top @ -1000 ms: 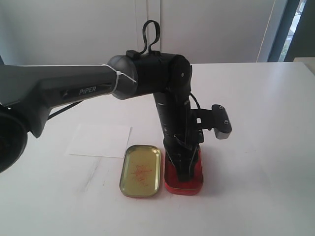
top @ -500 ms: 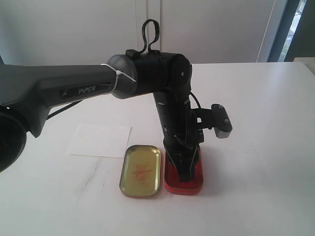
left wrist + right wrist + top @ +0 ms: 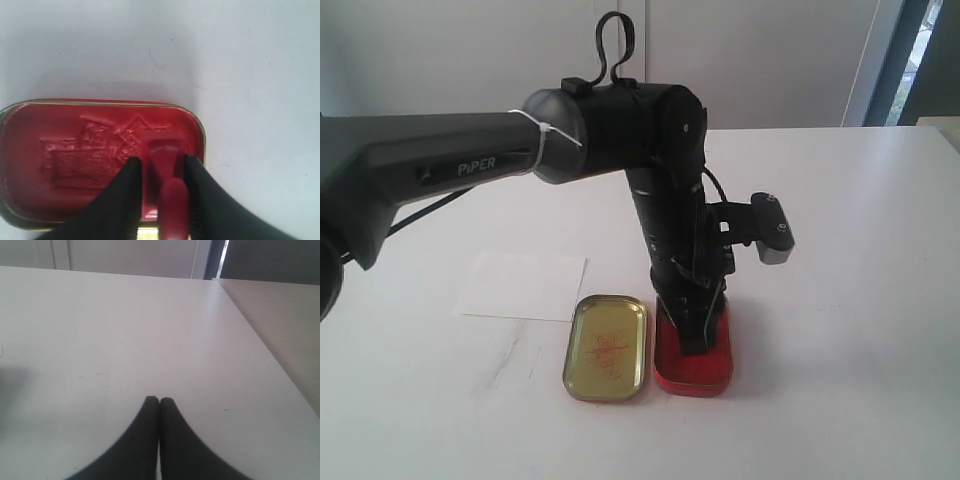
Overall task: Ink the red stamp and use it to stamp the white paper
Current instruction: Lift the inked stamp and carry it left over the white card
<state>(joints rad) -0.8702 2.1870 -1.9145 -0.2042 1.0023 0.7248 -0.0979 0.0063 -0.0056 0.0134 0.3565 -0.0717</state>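
My left gripper (image 3: 161, 165) is shut on the red stamp (image 3: 163, 175), its two black fingers on either side of the handle. The stamp's square base hangs just over the red pad of the open ink-pad tin (image 3: 65, 155), near one end of it; whether it touches the pad I cannot tell. In the exterior view the left gripper (image 3: 693, 335) points down into the red tin (image 3: 694, 362), hiding the stamp. The white paper (image 3: 525, 286) lies flat to the left, behind the gold lid. My right gripper (image 3: 159, 401) is shut and holds nothing, over bare tabletop.
The gold rounded-rectangular tin lid (image 3: 607, 347) lies open side up, touching the red tin's left side. The left arm (image 3: 470, 165) stretches across from the left above the paper. The table's right edge (image 3: 260, 347) runs beside the right gripper.
The left arm has risen a little and the gripper has lifted slightly above the ink pad. Tin, lid and paper have not moved.
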